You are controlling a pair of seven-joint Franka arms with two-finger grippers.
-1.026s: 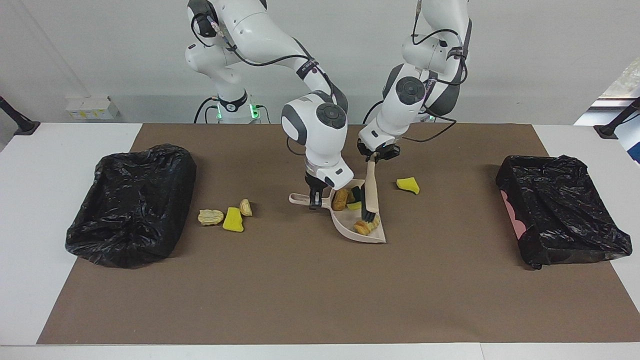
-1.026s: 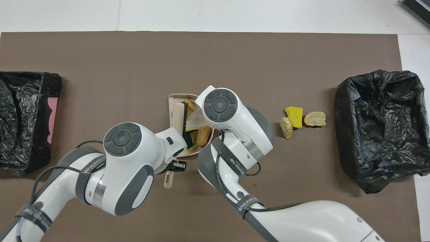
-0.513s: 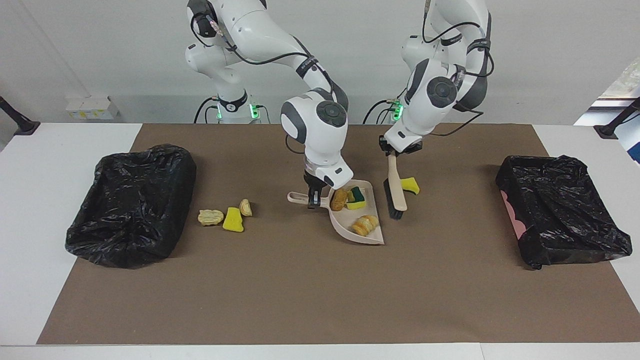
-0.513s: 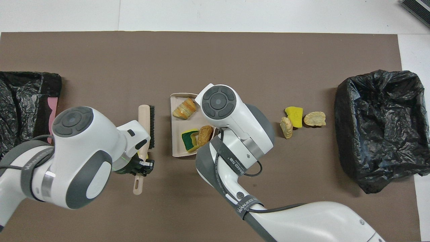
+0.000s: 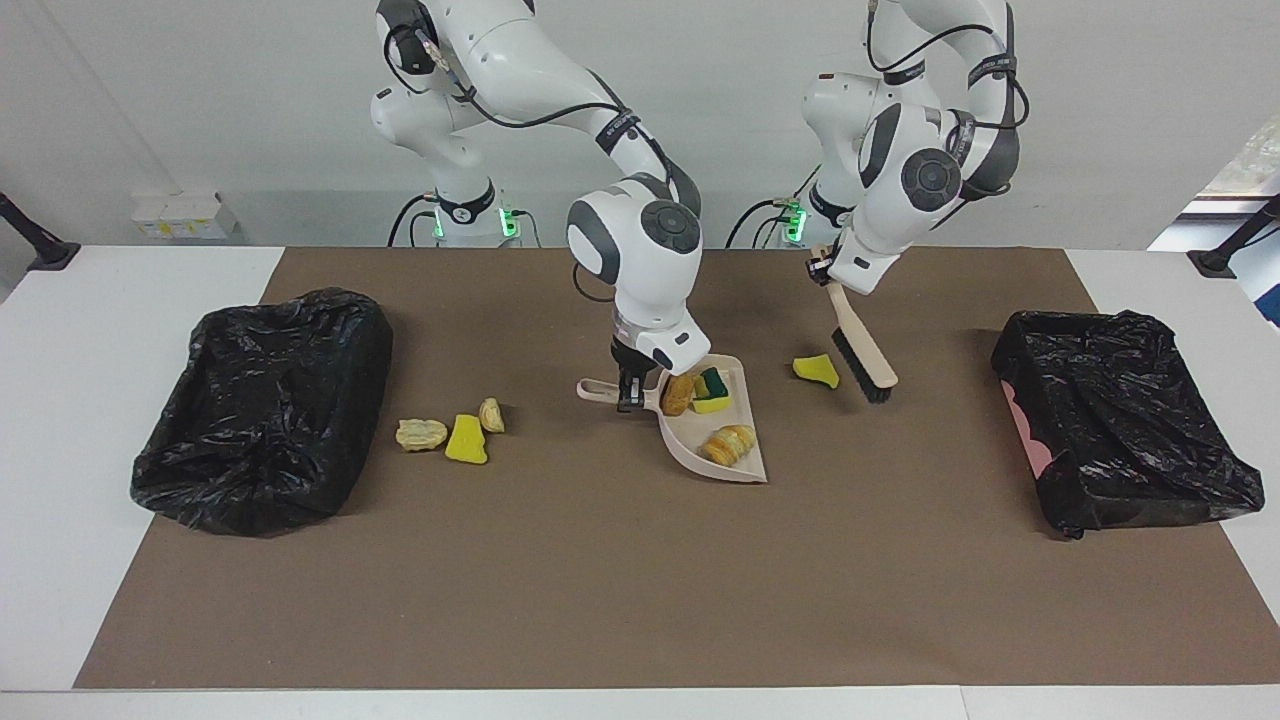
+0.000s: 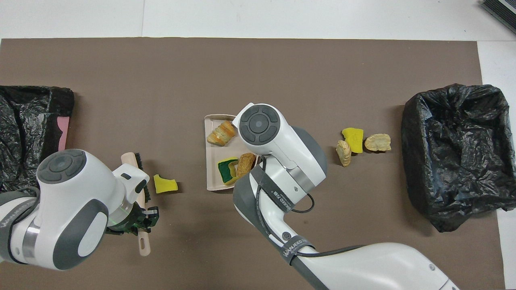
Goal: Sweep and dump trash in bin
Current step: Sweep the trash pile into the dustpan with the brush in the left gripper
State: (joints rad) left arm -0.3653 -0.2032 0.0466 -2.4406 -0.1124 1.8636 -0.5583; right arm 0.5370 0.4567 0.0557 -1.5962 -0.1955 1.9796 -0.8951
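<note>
Three scraps [image 5: 708, 410] lie in the dustpan [image 5: 700, 462], whose handle the right gripper [image 5: 628, 396] clamps, mid-mat. Three more [image 5: 450, 433] sit near the bin [image 5: 265, 405] at the right arm's end, and one yellow chunk [image 5: 816, 371] lies just beside the brush [image 5: 862, 352], clamped by the left gripper [image 5: 828, 272] above the mat

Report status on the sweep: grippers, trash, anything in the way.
Left gripper shut on brush. Right gripper shut on dustpan handle. Three scraps in pan, yellow scrap beside brush, three more loose. Nothing blocking.
</note>
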